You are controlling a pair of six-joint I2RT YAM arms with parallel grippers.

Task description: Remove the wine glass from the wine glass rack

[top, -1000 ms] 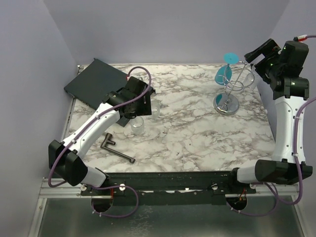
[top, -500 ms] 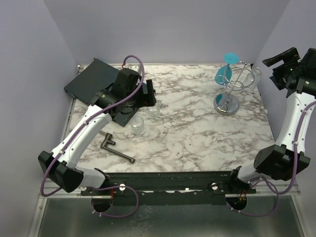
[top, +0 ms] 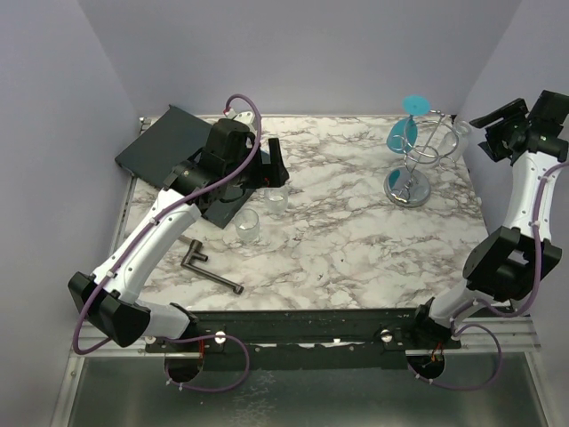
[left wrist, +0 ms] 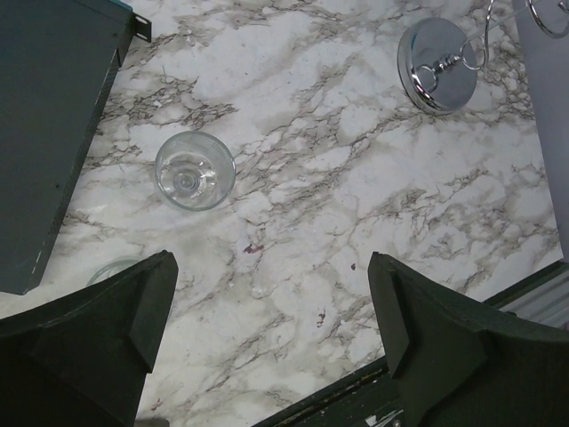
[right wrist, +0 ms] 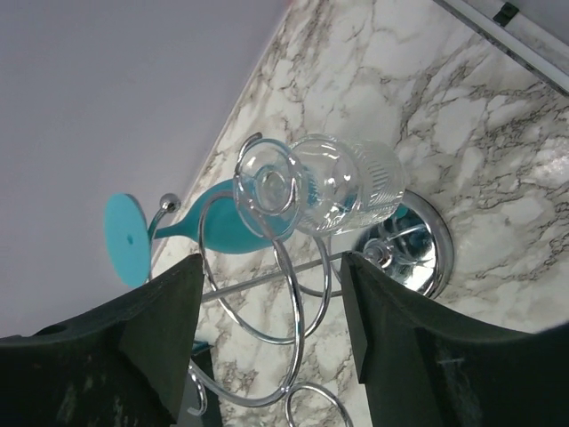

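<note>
Overhead view: the wine glass rack point(top: 412, 165) stands on the marble table point(top: 356, 240) at the upper right of the frame, with its round chrome base flat on the surface. Two glasses hang on its wire arms. The teal wine glass point(top: 402, 133) is on the left side, foot uppermost. The clear wine glass point(top: 458, 138) is on the right side.

I read the right gripper point(top: 500, 120) at the far right edge of the frame, right of the rack and apart from it. In the right wrist view its jaws stand apart with nothing between the fingers point(right wrist: 107, 356). The clear wine glass point(right wrist: 324, 187) sits at the centre of that frame, beyond the fingertips and seated in its wire loop.

I read the left gripper point(top: 271, 165) at centre left of the overhead view, raised above the table. In the left wrist view its jaws are spread wide and hold nothing. Below it, two small clear glasses point(top: 274, 197) stand upright on the marble. A dark flat box point(top: 169, 147) lies at the upper left, and a black L-shaped tool point(top: 209, 267) lies at the lower left.
</note>
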